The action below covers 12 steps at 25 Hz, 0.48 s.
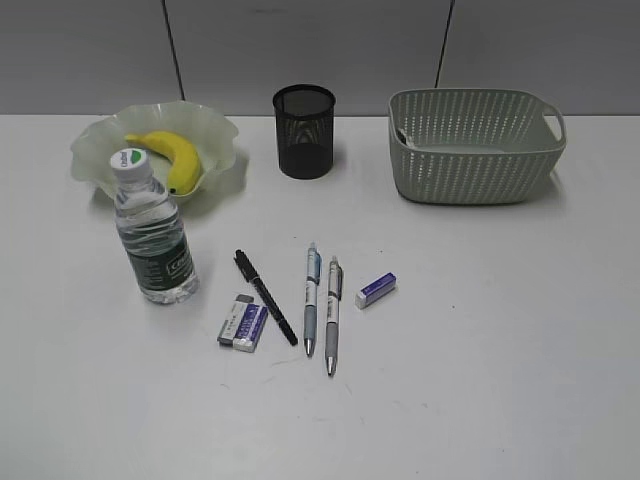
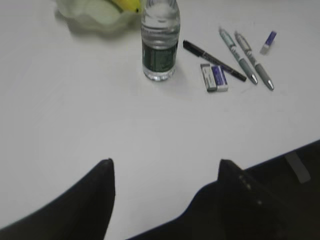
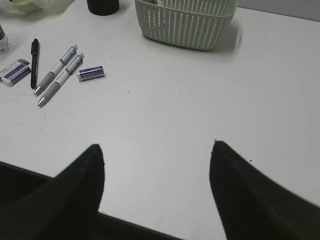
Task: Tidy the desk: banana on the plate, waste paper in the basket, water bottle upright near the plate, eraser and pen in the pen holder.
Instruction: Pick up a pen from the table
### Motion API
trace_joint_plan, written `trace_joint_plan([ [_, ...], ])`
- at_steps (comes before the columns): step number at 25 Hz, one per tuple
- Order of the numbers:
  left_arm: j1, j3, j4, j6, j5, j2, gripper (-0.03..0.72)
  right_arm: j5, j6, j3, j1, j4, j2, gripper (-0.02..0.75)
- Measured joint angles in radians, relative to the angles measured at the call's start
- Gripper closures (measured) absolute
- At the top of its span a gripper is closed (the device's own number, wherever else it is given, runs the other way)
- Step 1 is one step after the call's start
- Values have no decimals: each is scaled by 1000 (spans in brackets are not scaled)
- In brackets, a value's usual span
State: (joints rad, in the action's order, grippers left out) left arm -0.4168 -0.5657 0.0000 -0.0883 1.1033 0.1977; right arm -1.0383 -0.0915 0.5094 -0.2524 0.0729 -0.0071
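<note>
Banana lies on plate; water bottle upright.

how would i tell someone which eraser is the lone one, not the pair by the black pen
Start at the green slatted basket at the back right of the desk and come forward and left to the two grey click pens. The lone eraser lies just right of them: single, white with a purple sleeve, angled.

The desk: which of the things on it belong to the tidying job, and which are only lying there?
Belong to the job: banana on the plate; upright water bottle; basket; pen holder; three pens; erasers.

Only lying there: nothing else shows on the desk. Waste paper is not clearly visible.
</note>
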Motion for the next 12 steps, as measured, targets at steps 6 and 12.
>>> trace_joint_plan([
  [6,0,13,13,0,-19,-170,234,24,-7,12,0,8,45,218],
  [12,0,27,29,0,-41,-190,237,161,-233,113,0,165,373,230],
])
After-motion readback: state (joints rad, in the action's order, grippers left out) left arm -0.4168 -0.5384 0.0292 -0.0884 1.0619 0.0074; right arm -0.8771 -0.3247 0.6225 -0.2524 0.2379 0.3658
